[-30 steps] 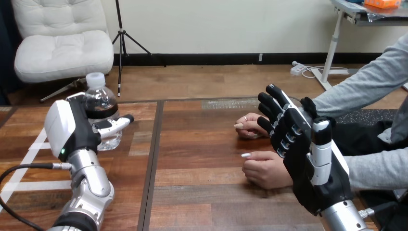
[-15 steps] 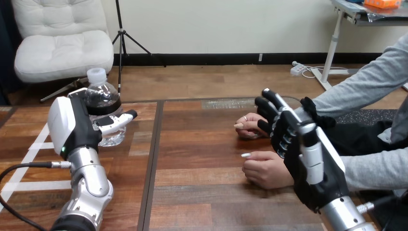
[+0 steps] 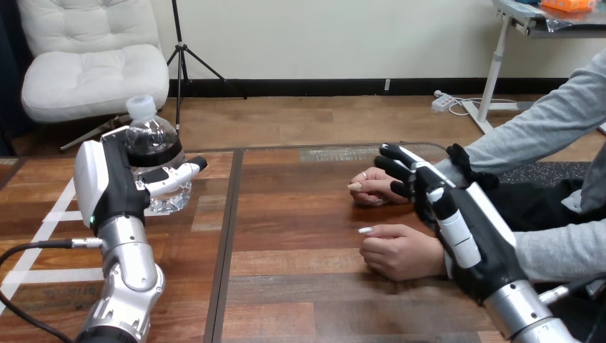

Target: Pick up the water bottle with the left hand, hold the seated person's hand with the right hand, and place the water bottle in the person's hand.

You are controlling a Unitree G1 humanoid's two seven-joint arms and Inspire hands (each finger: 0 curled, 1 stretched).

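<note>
My left hand (image 3: 118, 187) was wrapped round the water bottle (image 3: 152, 146) at the far left of the bench (image 3: 300, 286), close to its far edge, so I judged the pickup under way. My right hand (image 3: 461, 229) hung flat-fingered well above the person's nearer hand (image 3: 396, 251) and farther hand (image 3: 371, 187), curled round neither. Next it needed to close on one of them, and the bottle had bare bench to cross rightward.
</note>
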